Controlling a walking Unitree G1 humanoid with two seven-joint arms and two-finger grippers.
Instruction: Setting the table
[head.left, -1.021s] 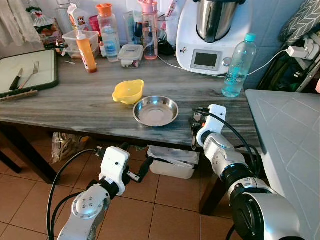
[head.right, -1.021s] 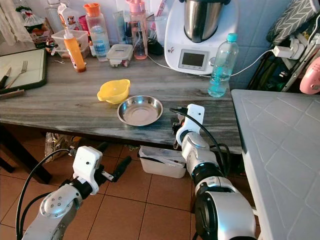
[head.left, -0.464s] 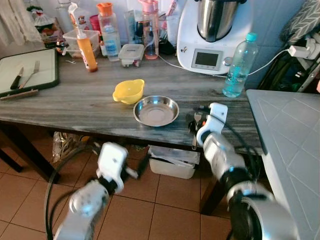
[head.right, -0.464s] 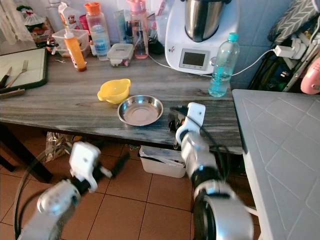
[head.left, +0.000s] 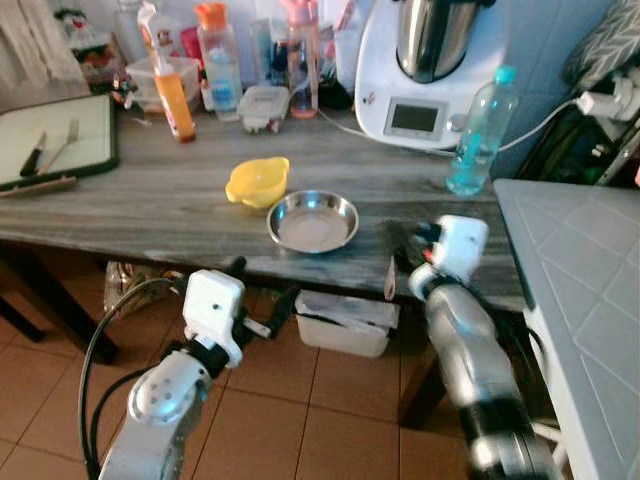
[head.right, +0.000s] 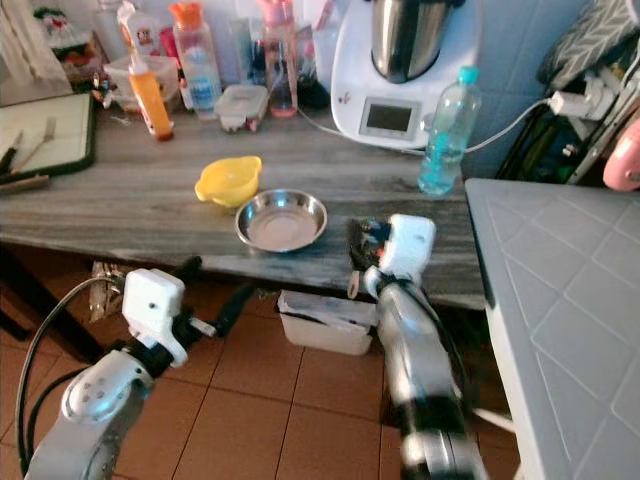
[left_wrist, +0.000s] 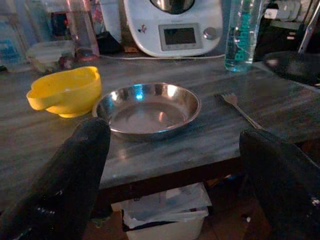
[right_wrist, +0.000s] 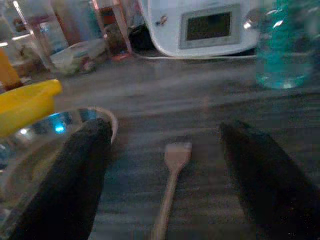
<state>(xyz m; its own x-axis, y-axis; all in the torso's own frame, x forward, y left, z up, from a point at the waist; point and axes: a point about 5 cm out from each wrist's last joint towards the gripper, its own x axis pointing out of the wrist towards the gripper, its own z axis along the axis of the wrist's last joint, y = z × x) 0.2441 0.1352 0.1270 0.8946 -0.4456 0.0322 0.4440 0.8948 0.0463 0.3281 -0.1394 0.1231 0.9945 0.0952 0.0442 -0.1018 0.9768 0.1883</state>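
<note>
Steel bowl (left_wrist: 147, 110) on grey wooden table (left_wrist: 45, 140), touching yellow bowl (left_wrist: 65, 91); fork (left_wrist: 240, 110) just beside; left gripper (left_wrist: 175, 165) in front of the edge, black fingers (left_wrist: 65, 180) spread wide.

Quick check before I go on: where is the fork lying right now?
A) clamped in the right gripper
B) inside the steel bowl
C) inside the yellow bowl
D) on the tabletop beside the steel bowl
D: the fork lies flat on the wooden table, apart from the steel bowl, and the right gripper is open over it.
</note>
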